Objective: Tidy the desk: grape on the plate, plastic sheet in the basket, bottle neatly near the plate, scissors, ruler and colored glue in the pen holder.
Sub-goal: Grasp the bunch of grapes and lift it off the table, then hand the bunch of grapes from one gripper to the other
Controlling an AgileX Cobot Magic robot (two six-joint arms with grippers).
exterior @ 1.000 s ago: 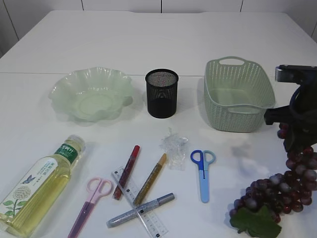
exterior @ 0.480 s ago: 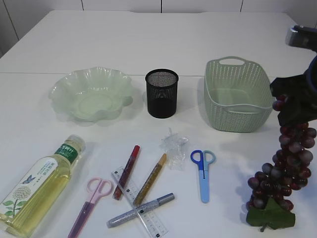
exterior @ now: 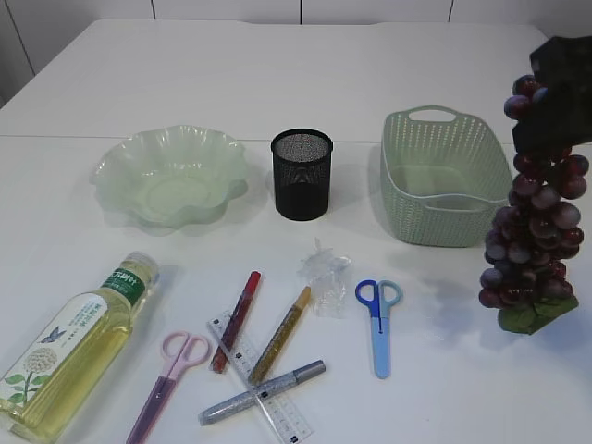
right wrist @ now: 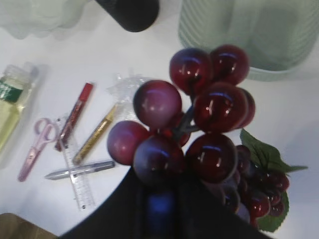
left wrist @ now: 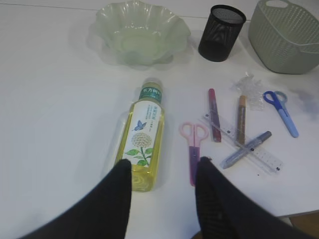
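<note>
gripping the grape bunch (exterior: 535,231) near its top, my right gripper (exterior: 555,92) had its fingers closed on the stem, and the cluster hung clear of the table (exterior: 277,74), just right of the green basket (exterior: 442,180). my left gripper (left wrist: 162,174) hovered with its fingers spread apart and nothing between them, over the base of the oil bottle (left wrist: 143,134) lying on its side. beside that lay the pink scissors (left wrist: 193,147), then the red glue pen (left wrist: 214,115), gold glue pen (left wrist: 241,119) and silver glue pen (left wrist: 246,149) across the clear ruler (left wrist: 254,150). the crumpled plastic sheet (exterior: 324,275) and blue scissors (exterior: 378,314) lay further right. the black mesh pen holder (exterior: 302,173) stood between the basket and the green plate (exterior: 171,174).
</note>
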